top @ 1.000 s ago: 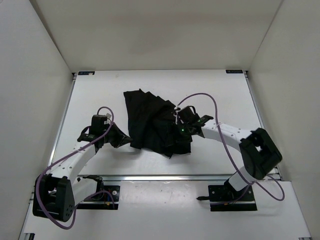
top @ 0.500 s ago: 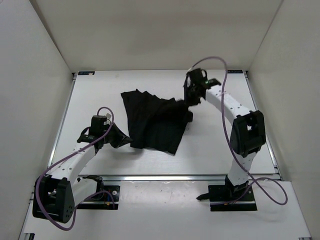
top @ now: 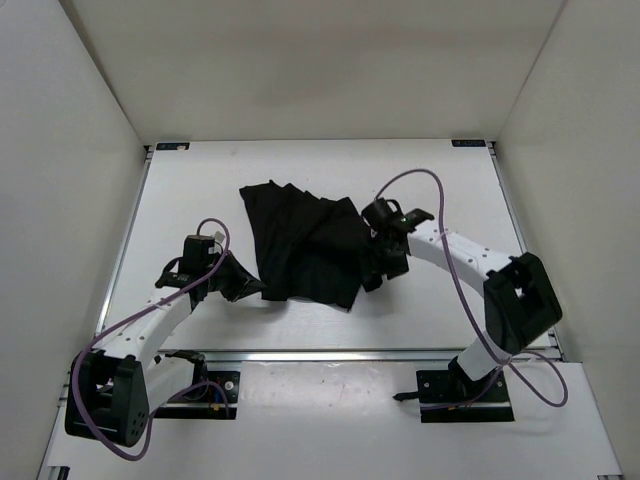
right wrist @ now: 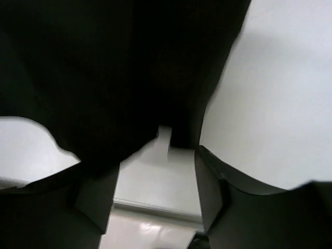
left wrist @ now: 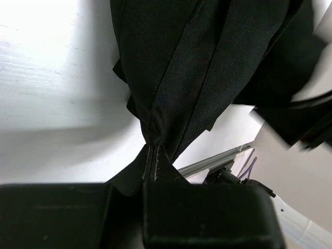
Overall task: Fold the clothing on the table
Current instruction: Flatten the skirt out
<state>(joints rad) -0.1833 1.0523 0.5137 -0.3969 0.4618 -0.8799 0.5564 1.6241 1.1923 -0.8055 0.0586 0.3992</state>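
Black clothing [top: 305, 245]: I see the left gripper [top: 252, 287] pinching its 7 o'clock corner. Right gripper [top: 372, 278] fingers apart at the 4 o'clock edge. White table [top: 200, 190] shows toward 12.

The right wrist view is blurred; the clothing [right wrist: 119, 67] there is cut off by the top and left edges. In the left wrist view its pinched corner disappears between the left fingers [left wrist: 207, 212].

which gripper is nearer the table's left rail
Left. The left gripper pinches the clothing's near left corner; the right gripper is open at the clothing's right edge.
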